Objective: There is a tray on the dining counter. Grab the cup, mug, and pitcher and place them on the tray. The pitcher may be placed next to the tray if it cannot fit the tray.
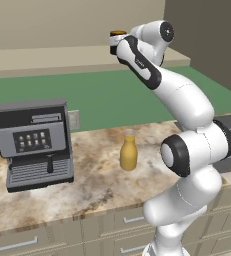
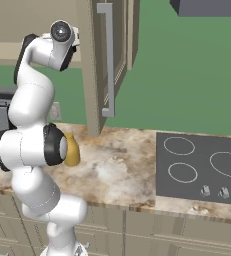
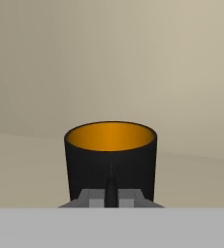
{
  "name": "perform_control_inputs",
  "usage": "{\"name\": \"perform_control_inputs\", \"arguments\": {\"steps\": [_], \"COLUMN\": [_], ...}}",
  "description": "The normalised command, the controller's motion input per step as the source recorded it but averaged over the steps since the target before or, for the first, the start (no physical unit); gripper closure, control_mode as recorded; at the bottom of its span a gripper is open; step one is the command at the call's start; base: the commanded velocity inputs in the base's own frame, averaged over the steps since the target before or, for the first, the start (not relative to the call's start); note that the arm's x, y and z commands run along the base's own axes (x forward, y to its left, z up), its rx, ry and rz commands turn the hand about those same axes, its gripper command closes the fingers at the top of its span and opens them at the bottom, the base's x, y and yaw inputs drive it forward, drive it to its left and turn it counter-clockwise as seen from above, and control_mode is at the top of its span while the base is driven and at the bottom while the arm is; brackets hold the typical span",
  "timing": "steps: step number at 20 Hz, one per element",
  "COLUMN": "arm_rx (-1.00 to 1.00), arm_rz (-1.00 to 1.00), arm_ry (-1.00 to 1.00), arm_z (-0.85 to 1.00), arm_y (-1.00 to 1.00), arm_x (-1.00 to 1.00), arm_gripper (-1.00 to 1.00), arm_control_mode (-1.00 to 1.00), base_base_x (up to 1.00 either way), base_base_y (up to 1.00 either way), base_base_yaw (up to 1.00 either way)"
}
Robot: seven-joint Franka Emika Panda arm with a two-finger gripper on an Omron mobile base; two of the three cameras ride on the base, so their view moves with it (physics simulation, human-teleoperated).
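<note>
The mug [image 3: 110, 160], black outside and orange-yellow inside, is seen upright and close in the hand view, with the gripper [image 3: 111, 190] nearly closed at its near wall; the grey tips stand slightly apart in front of the cup body, with the mug's black handle between them. In the left base view the mug [image 1: 117, 36] is seen high up at the end of the raised arm, in front of a beige shelf [image 1: 47, 57] that runs along the green wall. Lower down, the yellow-orange pitcher [image 1: 129, 154] is stood upright on the marbled counter [image 1: 97, 180], to the right of a grey coffee machine [image 1: 34, 142] and well apart from it. In the right base view the pitcher [image 2: 72, 150] is partly covered by the arm, and a dark cooktop [image 2: 202, 167] is set into the counter to the right.
</note>
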Motion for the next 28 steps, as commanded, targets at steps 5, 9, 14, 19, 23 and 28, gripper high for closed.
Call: {"name": "perform_control_inputs", "arguments": {"steps": [5, 9, 14, 19, 23, 28], "arm_rx": [0.00, 0.00, 0.00, 0.00, 0.00, 0.00], "arm_rz": [0.00, 0.00, 0.00, -0.02, -0.01, -0.03], "arm_ry": [0.00, 0.00, 0.00, 0.00, 0.00, -0.01], "arm_z": [0.00, 0.05, 0.25, 0.24, 0.09, 0.02], "arm_y": [0.00, 0.00, 0.00, 0.00, 0.00, 0.00], "arm_x": [0.00, 0.00, 0.00, 0.00, 0.00, -0.03], "arm_gripper": [1.00, 1.00, 1.00, 1.00, 1.00, 1.00], "arm_control_mode": [-1.00, -1.00, -1.00, -1.00, -1.00, -1.00], "base_base_x": [0.00, 0.00, 0.00, 0.00, 0.00, 0.00], "base_base_y": [0.00, 0.00, 0.00, 0.00, 0.00, 0.00], "base_base_yaw": [0.00, 0.00, 0.00, 0.00, 0.00, 0.00]}}
